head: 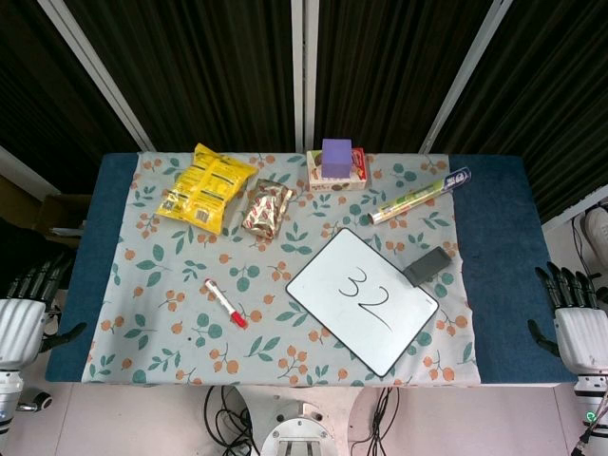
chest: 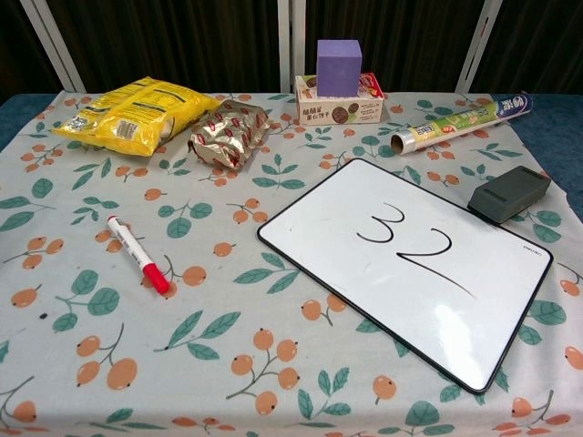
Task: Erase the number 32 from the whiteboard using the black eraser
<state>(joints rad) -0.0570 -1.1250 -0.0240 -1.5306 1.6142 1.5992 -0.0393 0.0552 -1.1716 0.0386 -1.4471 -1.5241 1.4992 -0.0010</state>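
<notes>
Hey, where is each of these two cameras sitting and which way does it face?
Head view: high above the near edge, looking steeply down on the whole table; the left hand and right hand show at the sides, fingers apart, holding nothing.
Chest view: lower, at the near edge, looking forward and slightly down across the cloth; no part of the robot shows.
Both share: whiteboard with 32, eraser, marker.

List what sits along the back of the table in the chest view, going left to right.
Yellow snack bag → gold foil packet → cookie box carrying the purple cube → foil wrap roll.
</notes>
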